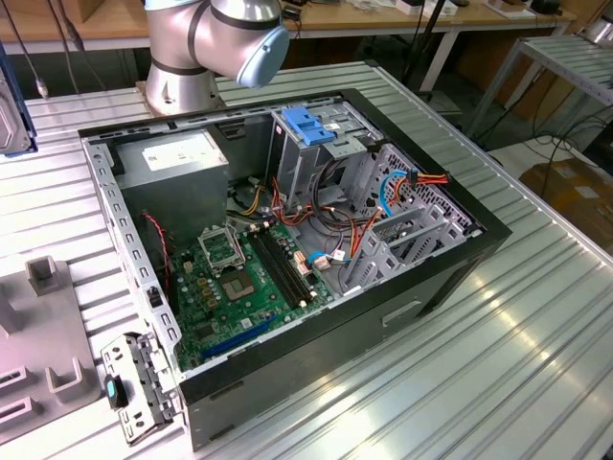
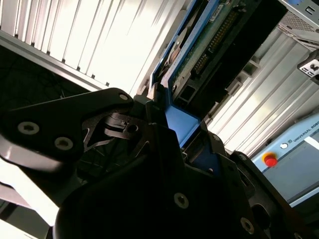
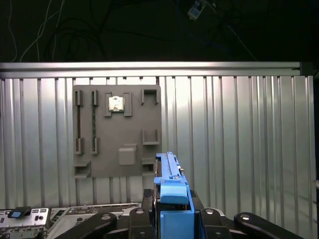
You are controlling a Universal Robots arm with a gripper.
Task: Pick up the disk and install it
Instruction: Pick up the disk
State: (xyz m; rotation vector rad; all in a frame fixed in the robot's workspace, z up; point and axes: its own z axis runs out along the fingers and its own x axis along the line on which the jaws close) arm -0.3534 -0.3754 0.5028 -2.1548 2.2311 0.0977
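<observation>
My gripper [image 3: 173,201] is shut on the disk [image 3: 169,172], which I see edge-on with its blue side rail standing up between the black fingers [image 3: 147,199]. The second wrist view shows the disk [image 2: 209,35] from below, with its green circuit board and blue rail, clamped in the gripper [image 2: 164,117]. It hangs in the air above the ribbed metal table [image 3: 239,129]. In the exterior view a silver and blue edge of the disk [image 1: 13,105] shows at the far left, well away from the open computer case [image 1: 441,278].
Inside the case is a metal drive cage topped by a blue bracket [image 1: 308,125], beside a motherboard [image 1: 239,278] and loose cables. A grey fixture plate [image 3: 117,132] lies on the table below the gripper. The arm's base [image 1: 206,48] stands behind the case.
</observation>
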